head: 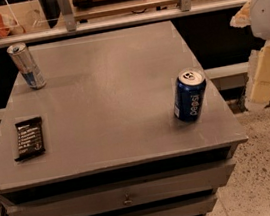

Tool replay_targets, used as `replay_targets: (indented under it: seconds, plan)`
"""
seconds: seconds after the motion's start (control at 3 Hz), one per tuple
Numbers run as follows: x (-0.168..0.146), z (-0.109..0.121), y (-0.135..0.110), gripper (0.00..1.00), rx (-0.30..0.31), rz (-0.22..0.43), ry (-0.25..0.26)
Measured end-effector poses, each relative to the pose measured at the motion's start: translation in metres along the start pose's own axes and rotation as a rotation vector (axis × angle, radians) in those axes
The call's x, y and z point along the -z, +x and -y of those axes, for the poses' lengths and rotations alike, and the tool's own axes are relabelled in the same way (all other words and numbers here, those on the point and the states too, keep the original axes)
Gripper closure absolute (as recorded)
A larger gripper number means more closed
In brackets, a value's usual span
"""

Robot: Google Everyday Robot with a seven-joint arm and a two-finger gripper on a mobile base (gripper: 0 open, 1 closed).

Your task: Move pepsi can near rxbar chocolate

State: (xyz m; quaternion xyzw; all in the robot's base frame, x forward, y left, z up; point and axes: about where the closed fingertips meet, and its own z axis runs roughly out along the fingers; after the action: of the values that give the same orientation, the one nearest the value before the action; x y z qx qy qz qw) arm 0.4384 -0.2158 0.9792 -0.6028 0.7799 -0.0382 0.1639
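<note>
Tool [261, 85] right of pepsi can [189, 95], apparently apart.

Two cans: pepsi can [189, 95] right, slim silver can [26, 65] far left. One rxbar chocolate [29, 138]. One gripper [262, 83], right edge.

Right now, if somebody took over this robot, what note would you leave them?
The gripper hangs beside the right edge of the table, touching nothing on it.
The pepsi can stands upright at front right; the rxbar chocolate lies flat at front left.
Done: nothing yet; the two are far apart.
Left: grasp the pepsi can, carry it left, set it by the rxbar chocolate.
</note>
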Motion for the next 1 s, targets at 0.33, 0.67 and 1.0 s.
replay_targets:
  seconds: [0.33, 0.67, 1.0]
  plan:
    - [0.001, 0.0, -0.001, 0.0, 0.001, 0.014, 0.006]
    - [-0.005, 0.003, -0.001, 0.0, -0.027, 0.104, 0.002]
    - [-0.026, 0.01, 0.002, 0.0, -0.085, 0.295, -0.001]
